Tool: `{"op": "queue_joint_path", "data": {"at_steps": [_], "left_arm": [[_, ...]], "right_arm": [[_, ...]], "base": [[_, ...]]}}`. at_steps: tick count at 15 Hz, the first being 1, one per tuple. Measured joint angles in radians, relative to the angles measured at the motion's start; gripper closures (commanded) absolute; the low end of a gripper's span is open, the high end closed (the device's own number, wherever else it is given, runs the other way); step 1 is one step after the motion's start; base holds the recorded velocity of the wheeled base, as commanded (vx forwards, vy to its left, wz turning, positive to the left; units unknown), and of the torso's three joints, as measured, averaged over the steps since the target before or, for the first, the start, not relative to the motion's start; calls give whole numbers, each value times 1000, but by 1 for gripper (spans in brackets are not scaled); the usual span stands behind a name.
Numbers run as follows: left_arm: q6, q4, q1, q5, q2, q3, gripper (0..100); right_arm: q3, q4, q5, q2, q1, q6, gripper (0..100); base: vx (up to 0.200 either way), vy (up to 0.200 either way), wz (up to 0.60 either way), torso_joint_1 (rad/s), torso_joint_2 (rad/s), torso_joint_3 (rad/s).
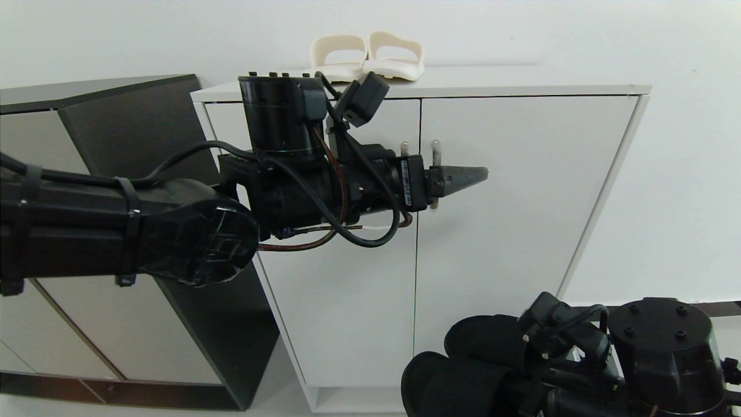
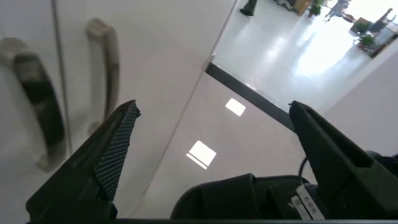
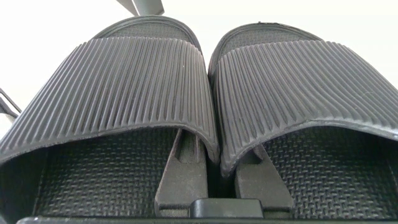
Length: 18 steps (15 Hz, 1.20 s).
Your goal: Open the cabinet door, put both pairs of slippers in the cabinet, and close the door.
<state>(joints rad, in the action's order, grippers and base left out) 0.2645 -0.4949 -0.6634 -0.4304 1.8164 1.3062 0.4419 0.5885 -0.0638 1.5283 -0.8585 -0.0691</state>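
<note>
Your left gripper [image 1: 477,172] has its fingers [image 2: 115,149] spread wide apart, and nothing is between them. It hangs in front of the white cabinet [image 1: 509,243], at the two metal handles [image 1: 435,150] in the middle where the two doors [image 1: 347,289] meet. Both doors are closed, and I cannot tell if a finger touches a handle. Your right gripper [image 3: 221,168] is low at the near right, before the foot of the cabinet. Its fingers [image 3: 183,177] are closed on the black slippers [image 1: 463,370]: one finger goes into each slipper under the ribbed strap, and they press the two inner sides together. The cream slippers [image 1: 367,56] lie side by side on top of the cabinet, above the left door. There is a small label [image 1: 408,182] on the left gripper's body, but its print is too small to read.
</note>
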Motion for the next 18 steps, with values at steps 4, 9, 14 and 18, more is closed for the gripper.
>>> {"op": "queue_joint_path", "data": {"at_steps": [4,9,14,18], "left_arm": [[-5,1,6,49,14,25,0],[-13,3,9,72,64,69,0],[-13,3,8,71,123,119,0],[-13,4,8,74,149,137,100]], "right_arm": [[0,0,1,1,0,0,100],[0,0,0,1,-1,0,100],[0,0,1,4,-1,0,100],[1,0,1,7,-1,0,100]], "base": [[0,0,0,0,0,0],[0,0,0,0,0,0],[0,0,0,0,0,0],[0,0,0,0,0,0]]}}
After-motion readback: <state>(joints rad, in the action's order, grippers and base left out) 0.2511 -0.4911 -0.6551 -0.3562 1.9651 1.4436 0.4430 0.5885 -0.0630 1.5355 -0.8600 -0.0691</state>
